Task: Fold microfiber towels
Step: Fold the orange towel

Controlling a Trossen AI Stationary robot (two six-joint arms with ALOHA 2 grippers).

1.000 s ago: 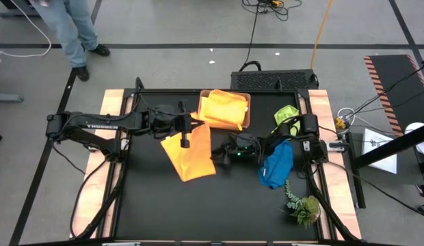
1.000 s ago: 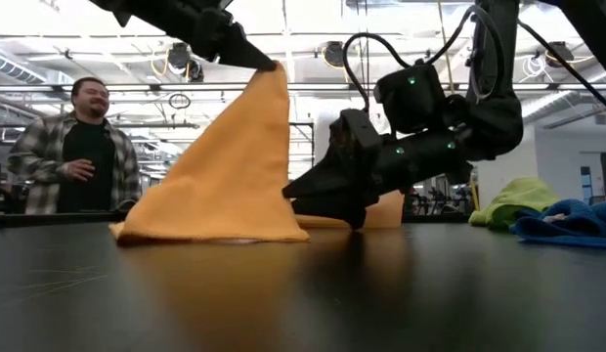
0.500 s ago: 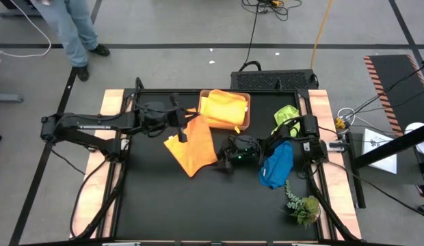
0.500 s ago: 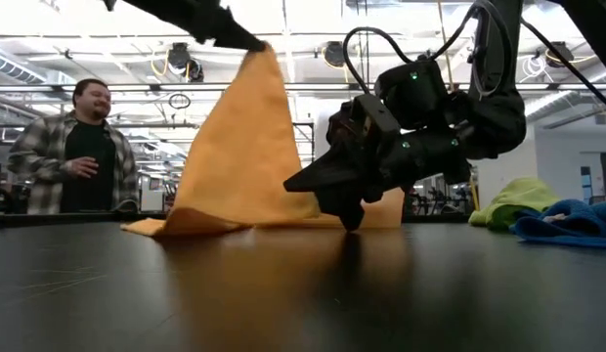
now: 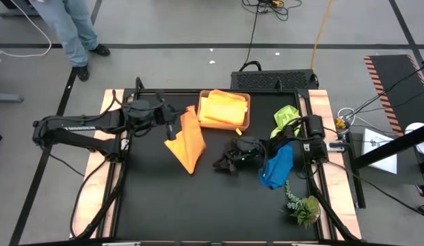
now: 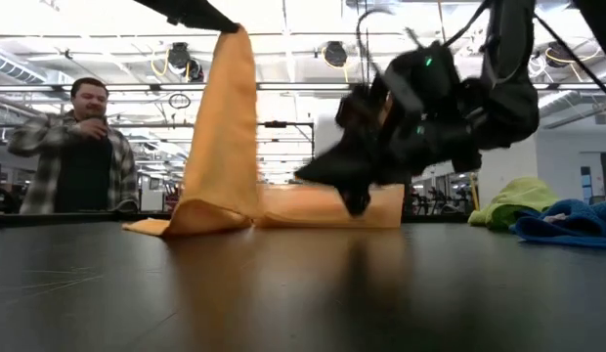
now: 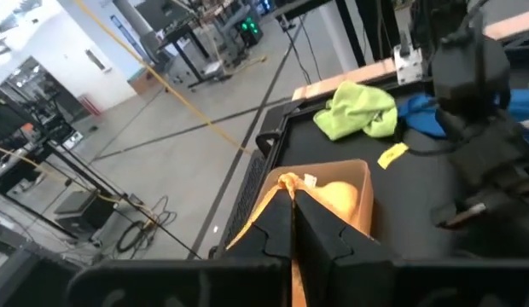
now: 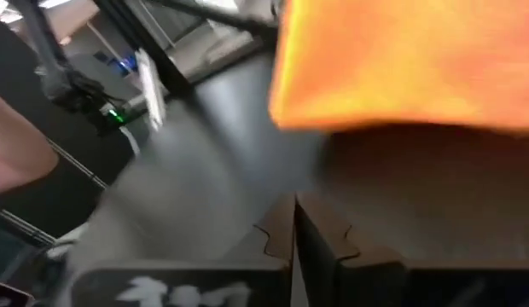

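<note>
One soft orange towel (image 5: 187, 140) hangs creased from the left hand (image 5: 172, 127).

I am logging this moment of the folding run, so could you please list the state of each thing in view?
Orange towel: one corner lifted, the rest draped on the table.
Left gripper: shut on the orange towel's raised corner.
Right gripper: shut, empty, just above the table.
Tan tray: holding a folded orange-yellow towel.
Lime green towel: crumpled.
Blue towel: crumpled.
Plant sprig: lying untouched.
</note>
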